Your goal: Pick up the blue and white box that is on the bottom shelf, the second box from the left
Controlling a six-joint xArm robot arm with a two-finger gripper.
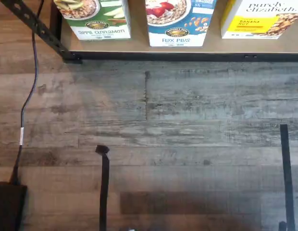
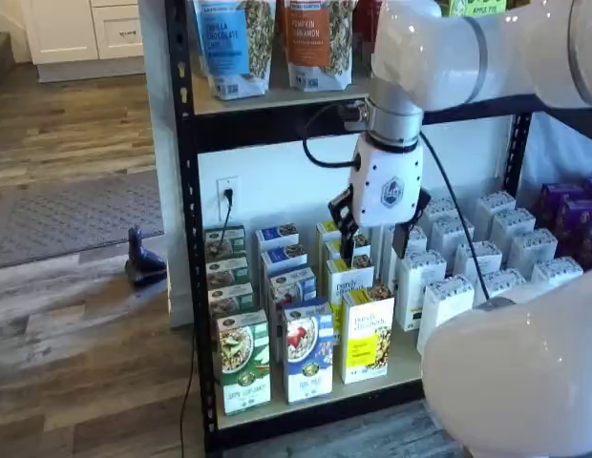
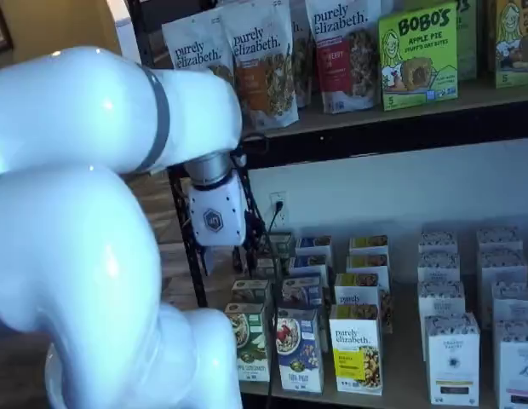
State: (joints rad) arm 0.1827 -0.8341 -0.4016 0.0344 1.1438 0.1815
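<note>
The blue and white box (image 2: 308, 350) stood upright at the front edge of the bottom shelf (image 2: 315, 405), first in its row. The green-and-white carton (image 2: 243, 361) stood just beside it on one flank and the yellow-and-white carton (image 2: 367, 334) just beside it on the other. More blue and white cartons lined up directly behind the box. In the wrist view the box (image 1: 180, 21) showed only its lower face above the shelf lip, with bare wood floor (image 1: 178, 125) in front of the box.

The gripper (image 2: 376, 237) hung high above the box, out in front of the shelf lip, well clear of any carton. Two black fingers showed below the white body with a plain gap between them, so I recorded the jaws as parted and empty. In the other shelf view only the white gripper body showed, and its fingers were not clear.

Judged state: approach not yet begun, box untouched.

Risks, as I judged them:
- Neighbouring cartons sat close to the box; a finger coming down off-centre could catch or topple one.
- The box is tall and slim; a push before the fingers close could tip it back into its row.
- The identical cartons behind the box could be taken by mistake.
</note>
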